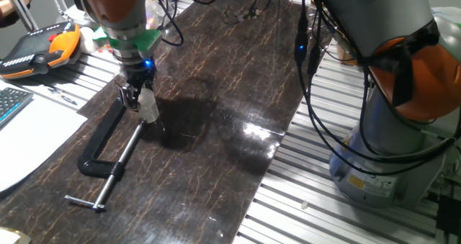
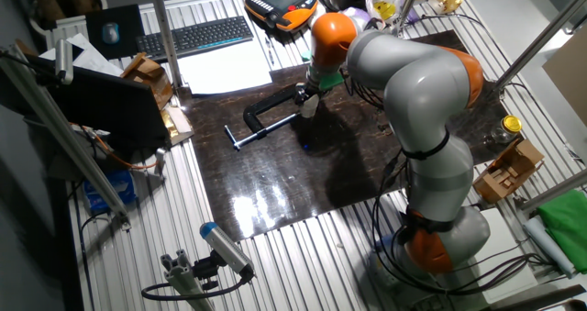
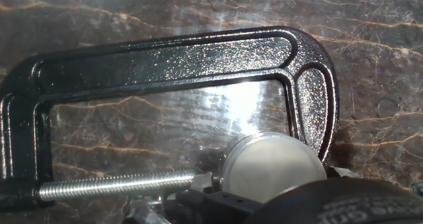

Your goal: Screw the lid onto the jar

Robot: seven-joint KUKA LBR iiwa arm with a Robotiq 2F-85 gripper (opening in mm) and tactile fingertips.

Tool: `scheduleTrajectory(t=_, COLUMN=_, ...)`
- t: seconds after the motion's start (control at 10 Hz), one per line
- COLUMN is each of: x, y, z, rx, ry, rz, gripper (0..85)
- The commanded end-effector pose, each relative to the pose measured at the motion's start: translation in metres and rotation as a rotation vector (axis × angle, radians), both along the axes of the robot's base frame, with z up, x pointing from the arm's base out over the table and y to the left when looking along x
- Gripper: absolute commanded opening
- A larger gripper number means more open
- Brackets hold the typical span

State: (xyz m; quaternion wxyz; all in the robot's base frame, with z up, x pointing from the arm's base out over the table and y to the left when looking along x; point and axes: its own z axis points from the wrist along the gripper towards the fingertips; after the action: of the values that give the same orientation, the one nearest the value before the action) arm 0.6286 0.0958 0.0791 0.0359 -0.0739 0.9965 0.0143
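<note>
A small whitish jar (image 1: 149, 109) stands in the mouth of a black C-clamp (image 1: 97, 154), between the steel screw (image 3: 112, 186) and the clamp's far arm (image 3: 314, 98). In the hand view a round whitish-grey lid (image 3: 274, 164) faces the camera. It hides the jar below it, and the dark hand covers its lower edge. My gripper (image 1: 135, 98) hangs right at the jar's top, just left of it. In the other fixed view the gripper (image 2: 305, 98) is at the clamp's (image 2: 261, 114) right end. The fingers are open, not shut on the lid.
The clamp lies on a dark marbled mat (image 1: 216, 93). An orange-black pendant (image 1: 43, 46), a keyboard (image 2: 193, 36) and white paper (image 1: 29, 136) lie to the side. The arm's base (image 1: 389, 150) and cables stand opposite. A glass jar with a gold lid (image 2: 510, 127) is beyond the mat.
</note>
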Motion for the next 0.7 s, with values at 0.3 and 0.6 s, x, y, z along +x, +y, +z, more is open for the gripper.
scheduleTrajectory(t=0.3, x=-0.0012, y=-0.0008, z=-0.0027, rx=-0.006, ry=-0.002, rz=-0.017, gripper=85.0)
scheduleTrajectory(t=0.6, x=-0.0014, y=-0.0011, z=-0.0042, rx=-0.009, ry=-0.001, rz=-0.021, gripper=81.3)
